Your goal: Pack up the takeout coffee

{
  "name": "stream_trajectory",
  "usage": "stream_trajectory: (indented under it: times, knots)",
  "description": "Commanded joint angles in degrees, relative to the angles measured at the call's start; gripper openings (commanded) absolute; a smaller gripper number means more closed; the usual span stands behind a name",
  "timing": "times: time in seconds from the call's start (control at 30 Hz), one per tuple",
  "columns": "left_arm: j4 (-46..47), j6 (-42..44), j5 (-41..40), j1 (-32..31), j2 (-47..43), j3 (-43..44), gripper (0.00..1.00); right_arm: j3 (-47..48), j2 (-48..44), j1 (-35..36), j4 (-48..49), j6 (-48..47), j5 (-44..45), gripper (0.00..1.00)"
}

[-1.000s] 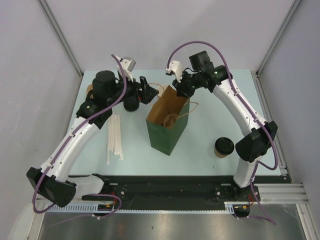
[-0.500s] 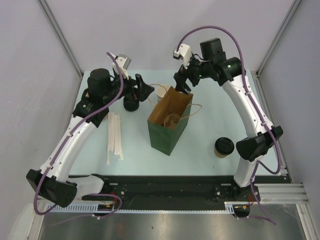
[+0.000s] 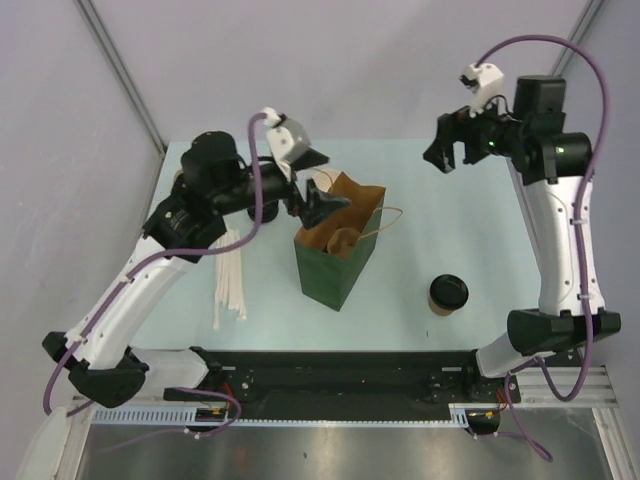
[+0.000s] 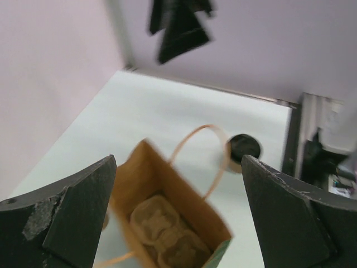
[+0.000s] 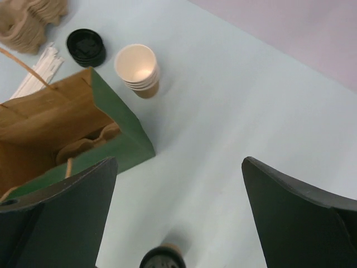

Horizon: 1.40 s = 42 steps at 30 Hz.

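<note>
The takeout coffee (image 3: 448, 294), a small tan cup with a black lid, stands on the table to the right of the green bag (image 3: 335, 265). It also shows beyond the bag (image 4: 167, 184) in the left wrist view (image 4: 244, 149) and at the bottom edge of the right wrist view (image 5: 163, 259). The bag (image 5: 120, 134) stands open with a tan pulp cup carrier (image 4: 167, 237) at its bottom. My left gripper (image 3: 318, 185) hovers open above the bag's back left rim. My right gripper (image 3: 448, 158) hangs open and empty high over the back right of the table, far from the cup.
A stack of nested tan cups (image 5: 138, 70) and a stack of black lids (image 5: 86, 47) sit behind the bag. White straws (image 3: 230, 270) lie to its left. A pile of pulp carriers (image 5: 30, 22) sits at the back left. Metal frame posts (image 3: 120, 70) flank the table.
My right gripper has opened, let go at the bag's back rim and swung up and to the right. The left gripper has moved right, over the bag's mouth.
</note>
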Motion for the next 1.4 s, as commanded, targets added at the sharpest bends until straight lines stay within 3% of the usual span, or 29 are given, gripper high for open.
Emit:
stream_trajectory:
  times: [0.0, 0.3, 0.4, 0.77, 1.03, 1.37]
  knots:
    - [-7.88, 12.65, -1.54, -14.23, 5.42, 8.11, 0.99, -6.88, -7.44, -5.92, 0.01, 7.97, -1.04, 1.00]
    - [-15.45, 22.59, -7.96, -37.80, 17.82, 16.49, 0.99, -21.85, -20.82, -15.92, 0.63, 13.34, 4.23, 1.00]
    - [-16.33, 20.68, -8.94, -41.08, 22.39, 17.45, 1.00, -24.75, -23.90, -20.07, -1.04, 14.31, 3.00, 1.00]
    - [-12.11, 13.81, -14.73, -38.47, 35.84, 17.45, 0.99, -24.93, -26.37, -31.49, -4.03, 17.56, -4.47, 1.00]
    - [-10.79, 9.85, -12.89, -32.57, 43.93, 24.48, 0.99, -23.00, -24.87, -32.56, -3.51, 19.49, -6.40, 1.00]
    - [-8.77, 2.30, -10.34, -29.58, 50.70, 29.67, 1.00, -20.62, -20.12, -36.51, -2.28, 22.13, -10.45, 1.00]
